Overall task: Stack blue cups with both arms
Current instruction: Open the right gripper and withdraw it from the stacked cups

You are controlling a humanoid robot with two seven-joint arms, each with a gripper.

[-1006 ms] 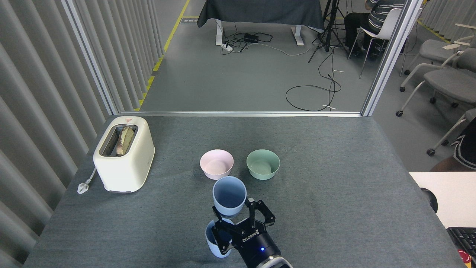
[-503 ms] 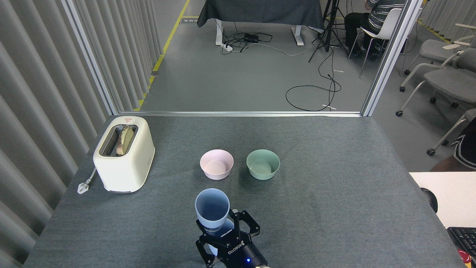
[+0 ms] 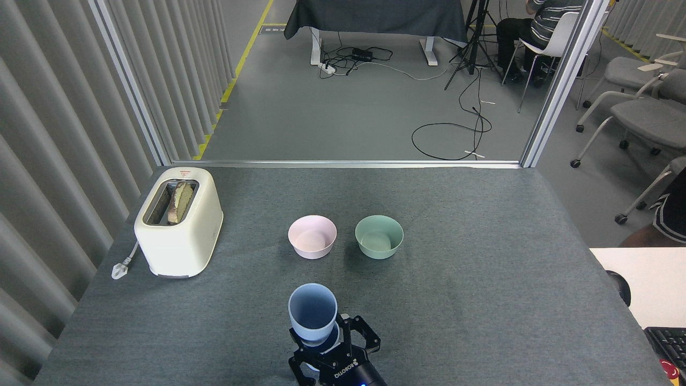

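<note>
A pale periwinkle-blue plastic tumbler (image 3: 313, 312), mouth up, is held up above the grey cloth-covered table (image 3: 482, 268), near its front edge. A black two-finger gripper (image 3: 335, 351) with white lettering comes up from the bottom edge, its claw clamped around the tumbler's lower part. Under the tumbler, between the fingers, a sliver of a second pale blue cup (image 3: 328, 339) shows; whether the two are nested I cannot tell. Which arm this is I cannot say for sure; it looks like the right one. Farther back stand a pink bowl (image 3: 312, 237) and a mint-green bowl (image 3: 379, 236), side by side, apart. A cream toaster (image 3: 179, 221) holding bread sits far left.
</note>
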